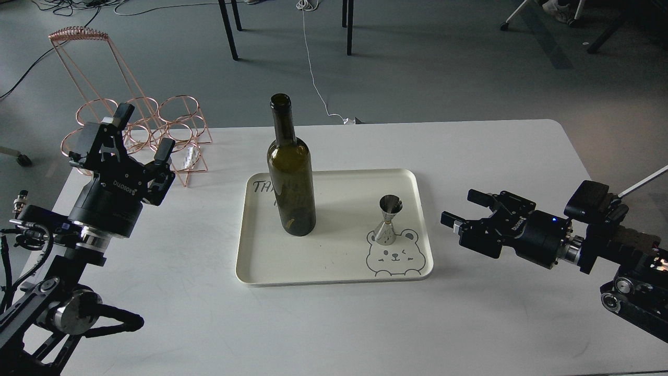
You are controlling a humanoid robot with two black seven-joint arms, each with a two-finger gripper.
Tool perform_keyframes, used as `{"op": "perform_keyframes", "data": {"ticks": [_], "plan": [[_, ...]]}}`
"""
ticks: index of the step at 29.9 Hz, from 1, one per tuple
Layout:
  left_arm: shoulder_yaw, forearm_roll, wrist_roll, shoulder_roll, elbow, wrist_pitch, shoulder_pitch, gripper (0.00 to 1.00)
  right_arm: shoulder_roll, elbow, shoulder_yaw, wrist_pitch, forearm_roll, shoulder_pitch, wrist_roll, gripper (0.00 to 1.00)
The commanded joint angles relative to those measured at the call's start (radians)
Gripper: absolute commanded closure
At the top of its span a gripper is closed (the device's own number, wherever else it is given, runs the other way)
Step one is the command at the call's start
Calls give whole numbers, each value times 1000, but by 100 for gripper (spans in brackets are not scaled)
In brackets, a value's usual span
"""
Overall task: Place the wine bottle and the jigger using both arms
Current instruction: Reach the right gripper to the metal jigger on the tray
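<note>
- Olive-green wine bottle (291, 172) upright on cream tray's (250, 261) left half; silver jigger (389, 219) near tray's right edge.
- Left gripper (144, 131) and right gripper (459, 209) both spread open, empty, off the tray.
- Judged: either both placed or pickup pending.
- Copper wire rack (156, 125) at tabletop's far-left corner, just beside the left gripper.

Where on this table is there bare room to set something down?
Bare patches: the tabletop in front of the tray, and the strip behind it. On the tray, the gap between wine bottle and jigger. Crowded: the far left corner, with the wire rack and left claw.
</note>
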Motion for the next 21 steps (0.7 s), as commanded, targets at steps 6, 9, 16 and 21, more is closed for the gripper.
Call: {"op": "perform_keyframes", "data": {"ticks": [6, 9, 16, 21], "plan": [[1, 0, 0, -1, -3, 0, 0, 2, 196, -146, -8, -175, -244, 6, 0, 3], [1, 0, 0, 0, -3, 0, 0, 2, 244, -193, -8, -187, -255, 6, 0, 3], [1, 0, 0, 14, -3, 0, -1, 2, 324, -285, -8, -192, -255, 9, 0, 3], [1, 0, 0, 13, -3, 0, -1, 2, 402, -374, -8, -197, -255, 11, 0, 5]]}}
